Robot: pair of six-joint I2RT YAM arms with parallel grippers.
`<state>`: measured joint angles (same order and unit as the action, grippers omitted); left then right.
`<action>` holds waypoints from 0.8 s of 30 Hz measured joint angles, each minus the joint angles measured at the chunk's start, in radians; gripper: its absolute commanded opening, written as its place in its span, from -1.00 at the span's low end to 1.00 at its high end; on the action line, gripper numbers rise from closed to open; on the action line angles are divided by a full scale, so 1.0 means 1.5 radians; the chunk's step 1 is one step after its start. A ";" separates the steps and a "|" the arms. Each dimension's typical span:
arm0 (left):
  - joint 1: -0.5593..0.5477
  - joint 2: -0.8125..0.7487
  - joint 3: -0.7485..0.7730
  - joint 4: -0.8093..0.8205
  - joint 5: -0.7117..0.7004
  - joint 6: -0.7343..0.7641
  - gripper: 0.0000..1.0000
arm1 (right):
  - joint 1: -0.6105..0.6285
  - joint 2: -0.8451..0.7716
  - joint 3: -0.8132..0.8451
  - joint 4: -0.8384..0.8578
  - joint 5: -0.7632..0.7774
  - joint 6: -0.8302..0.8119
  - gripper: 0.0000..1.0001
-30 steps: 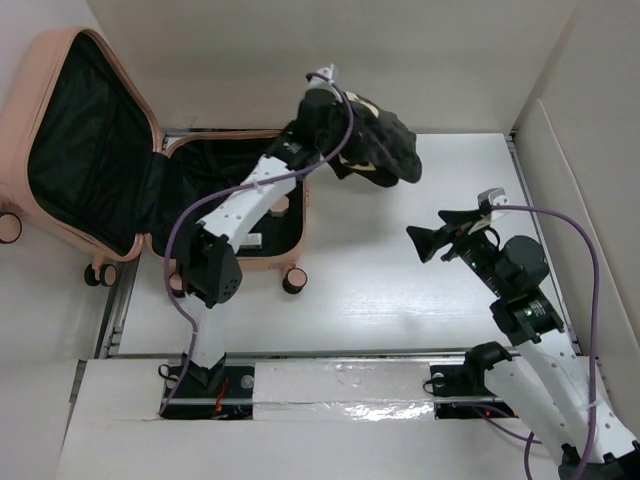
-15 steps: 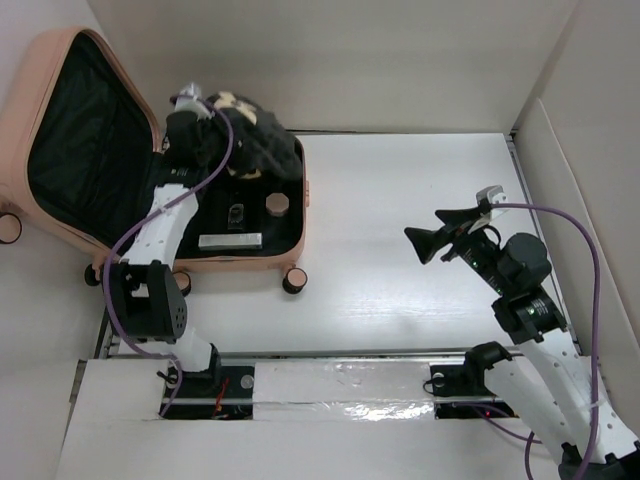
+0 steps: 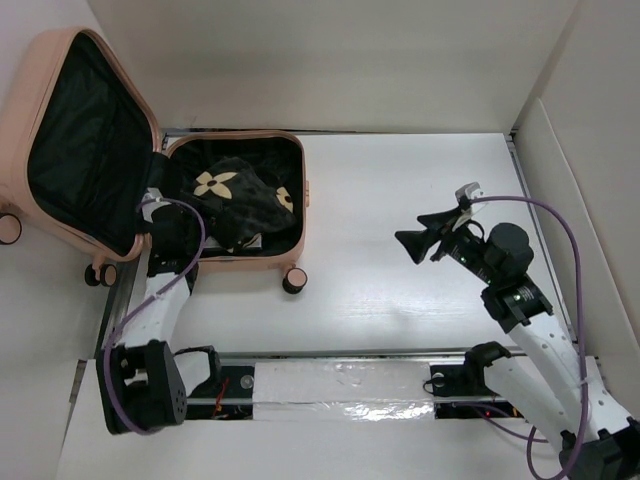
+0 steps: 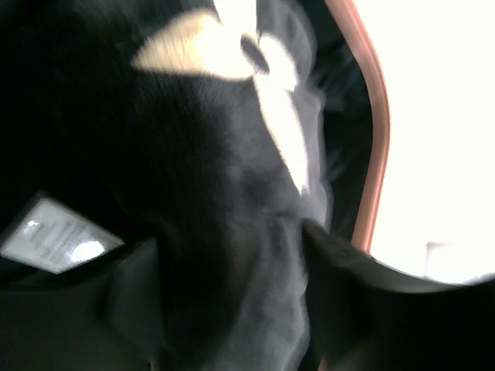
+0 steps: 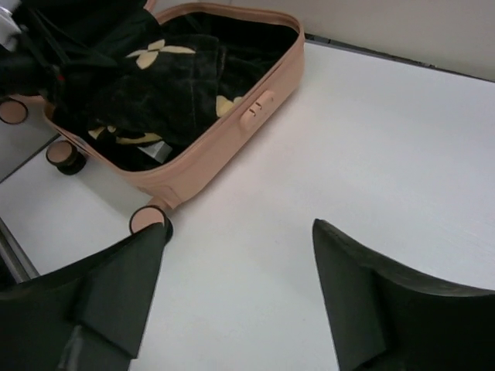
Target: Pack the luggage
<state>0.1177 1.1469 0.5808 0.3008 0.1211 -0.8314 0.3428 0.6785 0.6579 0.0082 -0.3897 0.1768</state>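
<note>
White tabletop [image 3: 400,200] carries the open peach-pink hard-shell suitcase [image 3: 304,200] far left, a black flower-print garment [image 3: 240,195] inside. Left gripper [image 4: 228,239] is parted over it; right gripper [image 5: 240,230] gapes, empty.

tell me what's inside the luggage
A black cloth with cream flower prints fills most of the luggage base. A pale flat item peeks out at its near edge; anything else beneath is covered.

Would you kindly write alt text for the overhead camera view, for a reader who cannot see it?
An open pink suitcase lies far left on the table, holding a black garment with cream flower prints. The left gripper sits at its near-left corner; the right gripper hangs open over bare table.
</note>
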 measured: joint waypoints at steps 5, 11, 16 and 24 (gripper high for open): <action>0.000 -0.109 0.009 -0.098 -0.104 -0.002 0.50 | 0.000 0.035 -0.005 0.005 -0.003 -0.012 -0.52; 0.000 -0.285 0.060 -0.259 -0.257 0.050 -0.40 | 0.010 0.039 -0.036 0.022 -0.009 -0.016 -0.97; 0.000 -0.415 0.113 -0.367 -0.434 0.072 -0.64 | 0.018 0.032 -0.056 0.025 -0.020 -0.016 -0.64; 0.001 -0.364 0.160 -0.390 -0.710 0.171 0.56 | 0.053 0.037 -0.056 0.048 -0.063 -0.024 0.76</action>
<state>0.1184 0.6014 0.8204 -0.2844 -0.9440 -0.5751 0.4221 0.7338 0.5739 0.0795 -0.4847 0.1402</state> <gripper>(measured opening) 0.751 0.855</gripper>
